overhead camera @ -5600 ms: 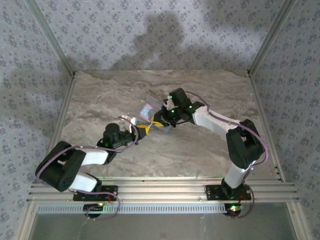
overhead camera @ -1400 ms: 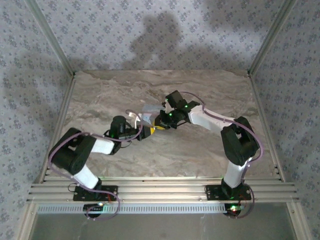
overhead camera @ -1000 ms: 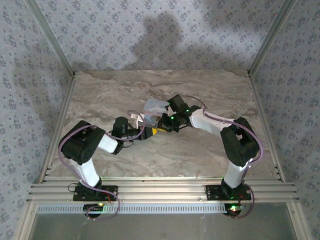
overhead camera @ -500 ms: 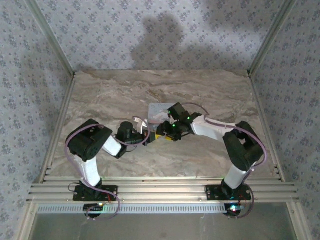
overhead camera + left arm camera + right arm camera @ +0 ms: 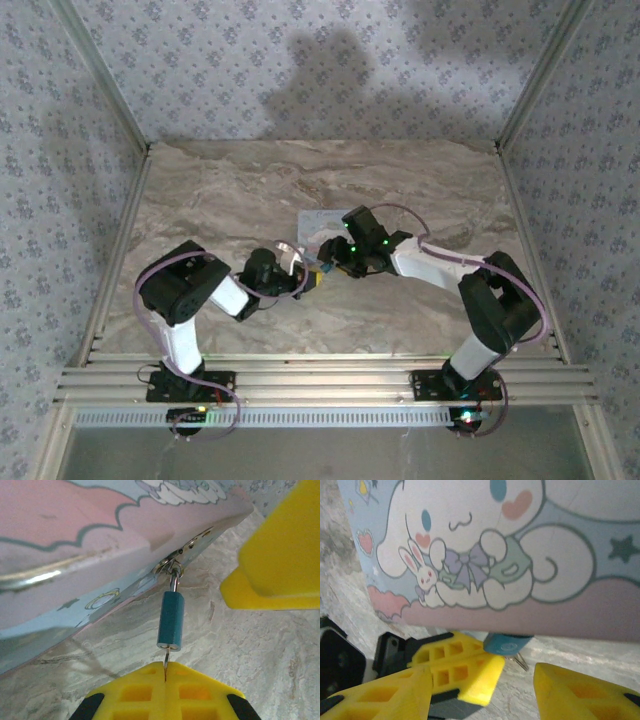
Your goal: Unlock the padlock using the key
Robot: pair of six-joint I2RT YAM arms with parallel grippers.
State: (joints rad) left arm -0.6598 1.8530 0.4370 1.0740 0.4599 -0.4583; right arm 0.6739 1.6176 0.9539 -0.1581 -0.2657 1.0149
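- Teal padlock (image 5: 170,621) hangs off the hasp of the tin (image 5: 75,555), mid-table; key (image 5: 165,662) enters at its six o'clock
- left gripper (image 5: 165,674) pinches key; right gripper (image 5: 484,680), at two o'clock, just let go, jaws apart; turning seems next

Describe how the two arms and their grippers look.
The left arm and right arm share white links, bulky black joints and looping purple cables; small green lights glow on the right one. The left gripper and right gripper carry blocky yellow plastic fingers moulded with square pockets.
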